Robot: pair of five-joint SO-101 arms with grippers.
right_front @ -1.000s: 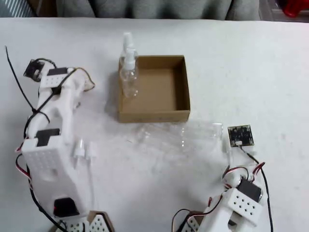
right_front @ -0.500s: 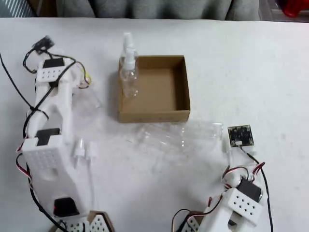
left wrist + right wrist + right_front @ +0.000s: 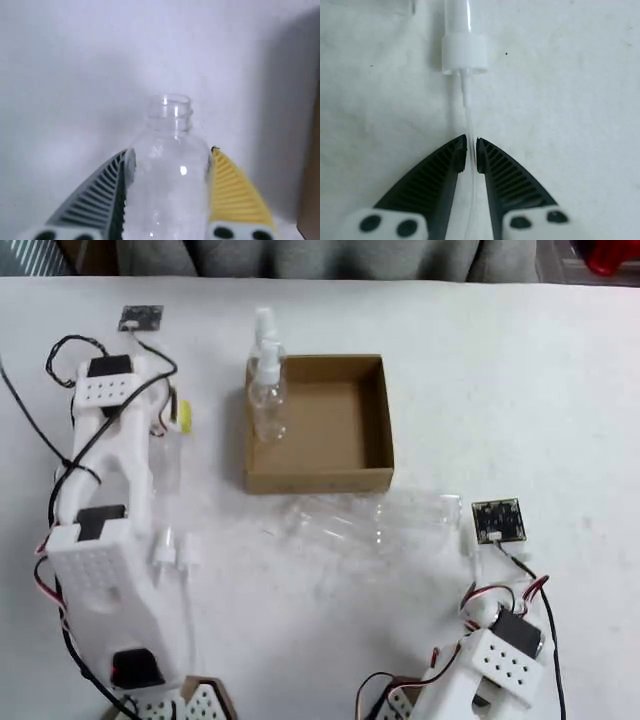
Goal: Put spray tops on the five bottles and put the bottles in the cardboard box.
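Bottle (image 3: 167, 175), uncapped, sits clamped in left gripper (image 3: 170, 152); right gripper (image 3: 471, 145) pinches spray top (image 3: 465, 52) by its tube; capping judged next, requiring neck alignment.

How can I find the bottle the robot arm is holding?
Find the cardboard box in the middle of the table. Beside it, on the left arm's side, the left gripper clamps a clear bottle. Its neck is open, with no spray top, unlike the two topped bottles standing at the box's edge.
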